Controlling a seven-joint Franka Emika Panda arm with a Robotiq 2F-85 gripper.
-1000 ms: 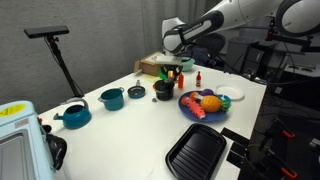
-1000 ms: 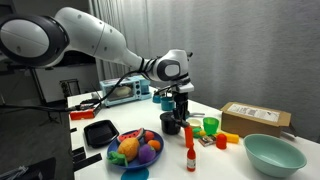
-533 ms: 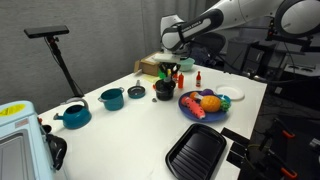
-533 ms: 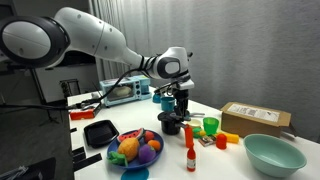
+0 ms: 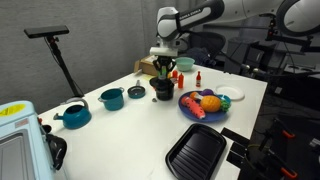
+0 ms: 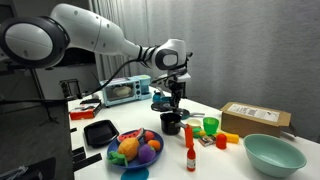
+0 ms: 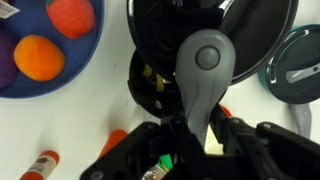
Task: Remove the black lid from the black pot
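The black pot (image 5: 163, 92) stands open on the white table, next to the blue plate; it also shows in an exterior view (image 6: 171, 124). In the wrist view the black pot (image 7: 150, 85) lies below the jaws with small yellow bits inside. My gripper (image 5: 163, 64) hangs above the pot and is shut on the grey knob of the black lid (image 7: 250, 25). The lid (image 6: 166, 104) hangs tilted, clear of the pot's rim. The gripper also shows in an exterior view (image 6: 172, 95) and in the wrist view (image 7: 200, 125).
A blue plate of toy food (image 5: 205, 104) sits beside the pot. Two teal pots (image 5: 112, 98) (image 5: 73, 116) and a teal pan (image 5: 136, 92) stand to one side. A black grill pan (image 5: 196, 152) lies near the edge. A red bottle (image 6: 189, 155), green cup (image 6: 210, 126) and teal bowl (image 6: 273, 153) are nearby.
The gripper has risen up and sideways from the black pot with the lid in its jaws. The pot now stands open; it has not moved.
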